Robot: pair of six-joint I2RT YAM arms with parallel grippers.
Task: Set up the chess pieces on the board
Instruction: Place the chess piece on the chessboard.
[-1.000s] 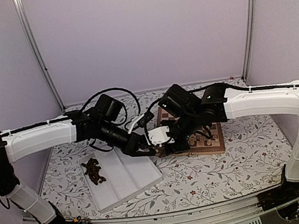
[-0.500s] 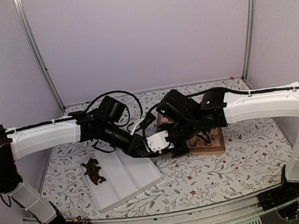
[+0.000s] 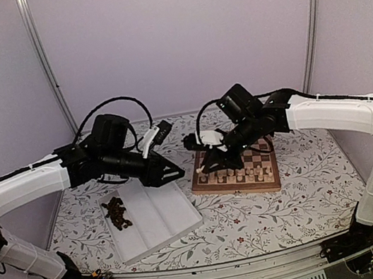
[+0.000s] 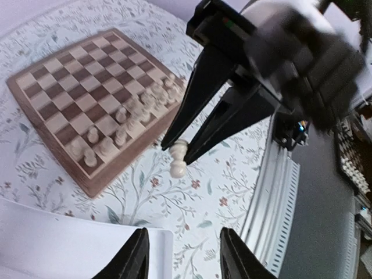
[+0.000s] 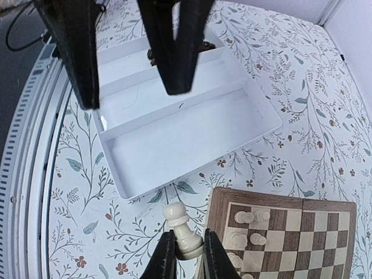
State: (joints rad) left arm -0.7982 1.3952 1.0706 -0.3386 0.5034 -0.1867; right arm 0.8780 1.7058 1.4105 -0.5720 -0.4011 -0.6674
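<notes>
You have a cream pawn [image 5: 181, 229] pinched in your right gripper [image 5: 189, 241]. The fingers are closed on its base end, and its round head points out past the fingertips. The pawn hangs in the air, clear of everything below. From the right wrist it sits over the floral cloth [image 3: 257, 217], just beside the board's [image 5: 215, 221] brown rim, at the corner facing the tray [image 3: 164, 218]. That puts it between board and tray, closer to the board.

On the board, other cream pieces [image 4: 121, 137] stand in two short rows along the edge nearest the held pawn. They look upright, though they are too small to name one by one.

Your left gripper [image 4: 183, 238] is partly open with nothing between its fingers. In the top view it hovers above the far end of the tray, its tips aimed toward the right gripper but apart from it. The left wrist camera looks straight at the pawn in the other gripper's fingers.

The tray lies on the cloth to the left of the board, at an angle to it and not touching it. A heap of dark pieces [image 3: 117, 214] fills part of its leftmost compartment. The board lies flat on the cloth, under and behind the right arm.
</notes>
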